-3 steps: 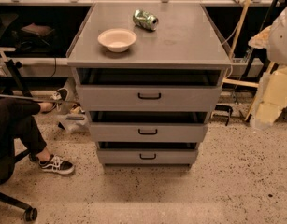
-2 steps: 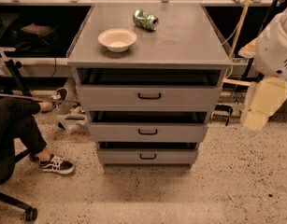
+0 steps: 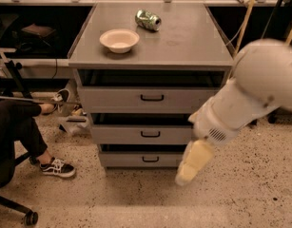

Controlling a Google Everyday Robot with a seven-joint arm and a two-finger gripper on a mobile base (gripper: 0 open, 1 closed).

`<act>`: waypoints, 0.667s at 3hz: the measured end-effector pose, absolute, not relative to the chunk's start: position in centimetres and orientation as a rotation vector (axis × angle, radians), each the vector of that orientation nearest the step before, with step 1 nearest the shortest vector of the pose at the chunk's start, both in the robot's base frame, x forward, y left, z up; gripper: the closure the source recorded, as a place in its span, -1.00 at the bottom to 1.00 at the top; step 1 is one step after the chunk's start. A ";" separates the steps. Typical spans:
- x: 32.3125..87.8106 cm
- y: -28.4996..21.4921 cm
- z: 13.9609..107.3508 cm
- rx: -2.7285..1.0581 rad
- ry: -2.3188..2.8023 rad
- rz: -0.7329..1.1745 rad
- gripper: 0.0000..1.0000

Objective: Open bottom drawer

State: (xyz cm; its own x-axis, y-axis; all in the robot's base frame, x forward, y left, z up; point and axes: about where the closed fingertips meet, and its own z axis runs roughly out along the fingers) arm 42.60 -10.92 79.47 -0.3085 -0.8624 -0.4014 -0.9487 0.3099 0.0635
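Three drawers fill the grey cabinet (image 3: 183,42), and the hand (image 3: 192,164) hangs at about table-top height, before the right end of the bottom drawer (image 3: 121,159), likely to reach its handle (image 3: 150,159); wide or narrow, I cannot tell.

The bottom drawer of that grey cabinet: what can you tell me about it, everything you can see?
The bottom drawer is the lowest of three in the grey cabinet, just above the speckled floor. Its flat grey front looks like painted metal, with a small black bar handle at its middle. It looks partly open. The gripper hangs before its right end, off the handle.
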 end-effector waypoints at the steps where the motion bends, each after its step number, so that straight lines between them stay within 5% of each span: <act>1: 40.7 -7.6 67.4 -1.610 2.393 0.612 -1.00; 2: 37.9 -5.7 55.4 -1.618 2.523 0.745 -1.00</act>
